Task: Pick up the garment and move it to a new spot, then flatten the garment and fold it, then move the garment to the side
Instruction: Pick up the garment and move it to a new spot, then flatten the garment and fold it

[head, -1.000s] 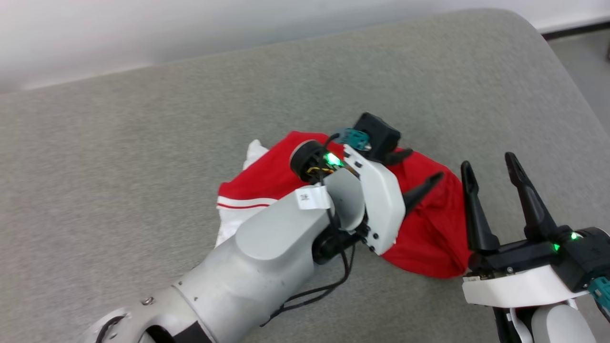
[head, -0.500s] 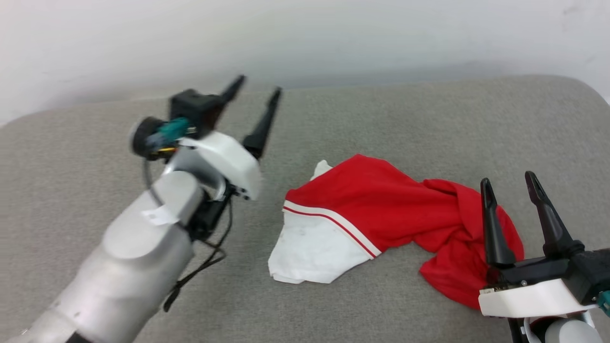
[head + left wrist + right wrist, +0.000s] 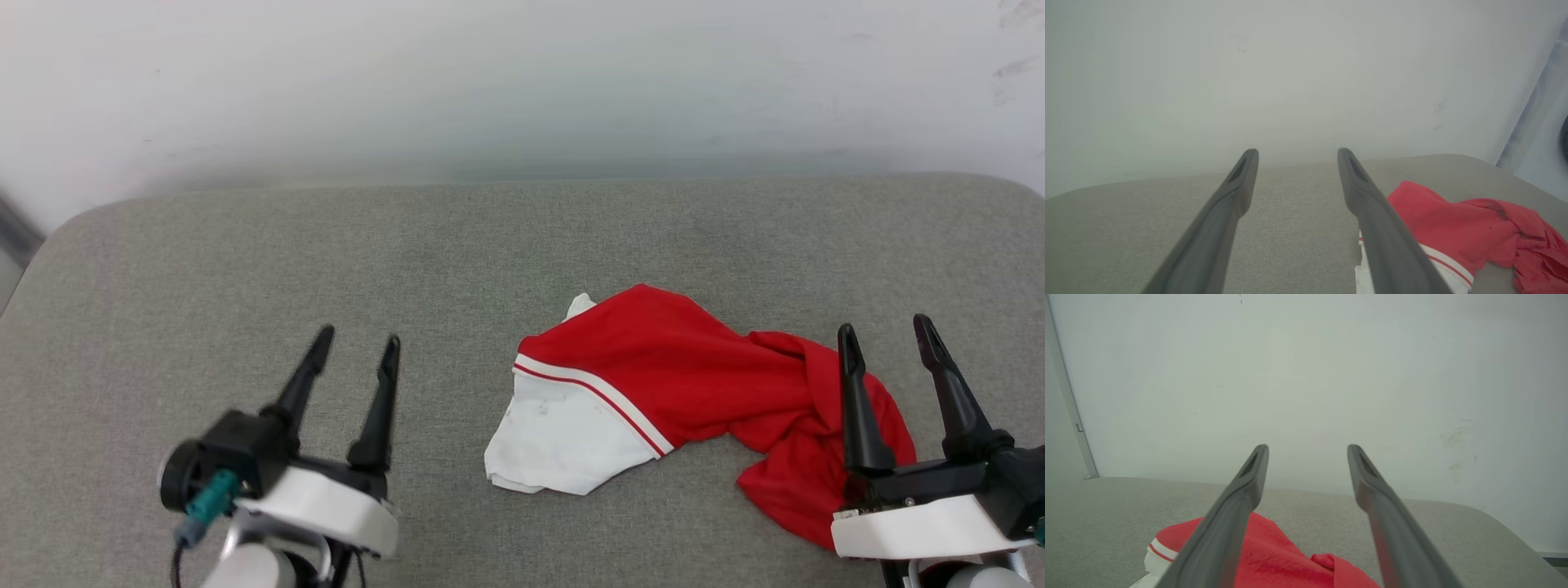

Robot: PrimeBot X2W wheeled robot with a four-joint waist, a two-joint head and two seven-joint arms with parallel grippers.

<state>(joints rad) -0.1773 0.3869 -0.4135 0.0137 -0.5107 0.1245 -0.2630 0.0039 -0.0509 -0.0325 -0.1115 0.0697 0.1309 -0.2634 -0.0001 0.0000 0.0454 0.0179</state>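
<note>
Red/white jersey T-shirt [image 3: 653,367] crumpled on grey padded surface [image 3: 245,269]. R pincer [image 3: 882,323] at its right end, L pincer [image 3: 360,334] well apart to left. Both wide open, empty.

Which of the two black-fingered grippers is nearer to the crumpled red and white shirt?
The right gripper: its open fingers overlap the red end of the shirt in the head view, while the left gripper hangs apart over grey cushion.

Crumpled red-and-white garment [image 3: 678,367] on the grey cushion [image 3: 245,269].
It lies unfolded, right of the cushion's middle. The white sleeve with striped trim lies flat, and the twisted red body trails toward the cushion's right end.
</note>
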